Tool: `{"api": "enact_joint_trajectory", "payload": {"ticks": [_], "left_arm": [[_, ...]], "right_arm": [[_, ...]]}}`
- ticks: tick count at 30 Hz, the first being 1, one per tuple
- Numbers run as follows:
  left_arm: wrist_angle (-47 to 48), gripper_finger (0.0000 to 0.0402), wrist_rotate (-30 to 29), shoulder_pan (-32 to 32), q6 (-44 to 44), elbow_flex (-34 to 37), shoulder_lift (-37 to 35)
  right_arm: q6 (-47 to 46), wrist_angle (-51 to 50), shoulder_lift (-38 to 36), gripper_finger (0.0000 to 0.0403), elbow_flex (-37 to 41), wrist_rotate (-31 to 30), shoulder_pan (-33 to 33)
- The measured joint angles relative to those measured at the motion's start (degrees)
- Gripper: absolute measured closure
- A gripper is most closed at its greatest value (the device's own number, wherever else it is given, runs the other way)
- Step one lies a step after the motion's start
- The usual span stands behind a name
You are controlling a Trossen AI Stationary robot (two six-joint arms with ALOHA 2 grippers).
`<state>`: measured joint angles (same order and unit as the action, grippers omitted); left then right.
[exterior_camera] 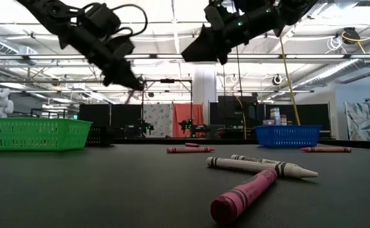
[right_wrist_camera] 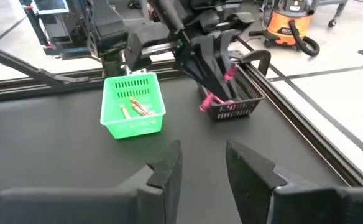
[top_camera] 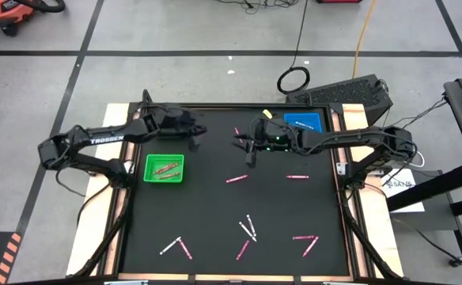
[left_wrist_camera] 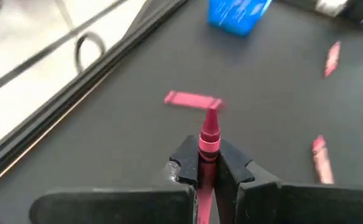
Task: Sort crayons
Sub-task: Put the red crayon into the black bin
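Closest to the low camera lies a pink crayon (exterior_camera: 243,193) on the black table (top_camera: 215,206), and its tip touches a white crayon (exterior_camera: 261,166) lying just behind it. I see more crayons further back on the table, pink ones mostly.

My left gripper (left_wrist_camera: 207,163) is up in the air over the back part of the table, near the middle. Its jaws are squeezed narrow on a pink crayon (left_wrist_camera: 209,138). I see the crayon poking out between the two dark fingers (left_wrist_camera: 184,163), with its pointy end forward. Below it, another pink crayon (left_wrist_camera: 192,100) lies flat on the table. From my right wrist camera I can see that held crayon (right_wrist_camera: 229,74) too, above a small black tray (right_wrist_camera: 234,109) with something pink leaning on it.

My right gripper (right_wrist_camera: 203,162) is also up in the air, at the back of the table, just beside the blue tray (top_camera: 303,121). Its jaws stand apart with a clear gap, and nothing is between them. Nothing touches them.

I see a green tray (top_camera: 164,168) on the left side of the table. Some crayons lie inside it.

Down at the front of the table, from the high camera, I see pairs of pink and white crayons (top_camera: 248,229) spread about. Two single pink ones lie near the middle.
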<state>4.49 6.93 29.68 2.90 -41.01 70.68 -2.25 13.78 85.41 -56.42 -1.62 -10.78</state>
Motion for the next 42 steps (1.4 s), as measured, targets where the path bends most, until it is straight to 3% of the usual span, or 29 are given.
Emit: {"api": "enact_joint_trajectory", "payload": {"ticks": [7,12,16,24,31,42], "left_arm": [[15.06,0.0384,-6.50,7.14,-5.03,0.02,-2.16],[20.55,0.0384,-9.64,11.12,-8.13,0.02,-2.14],[20.35,0.0384,-13.50,14.22,-10.03,0.02,-2.12],[23.75,0.0384,-13.48,19.06,-12.14,0.02,1.79],[21.44,0.0384,-15.15,19.51,-14.24,0.07,8.25],[19.98,0.0384,-15.33,19.52,-16.91,0.07,9.09]], "right_arm": [[-0.01,-0.56,0.00,0.0293,0.00,-0.03,-0.79],[-0.01,-0.75,0.00,0.0293,0.00,-0.05,-0.93],[-0.03,-1.56,0.00,0.0293,0.00,-0.03,-0.93],[-0.05,-4.47,0.00,0.0293,0.00,-0.03,-0.93],[-2.14,-4.74,0.00,0.0293,0.00,-0.03,-0.93],[-2.02,-5.60,0.00,0.0293,0.00,-0.03,-0.93]]}}
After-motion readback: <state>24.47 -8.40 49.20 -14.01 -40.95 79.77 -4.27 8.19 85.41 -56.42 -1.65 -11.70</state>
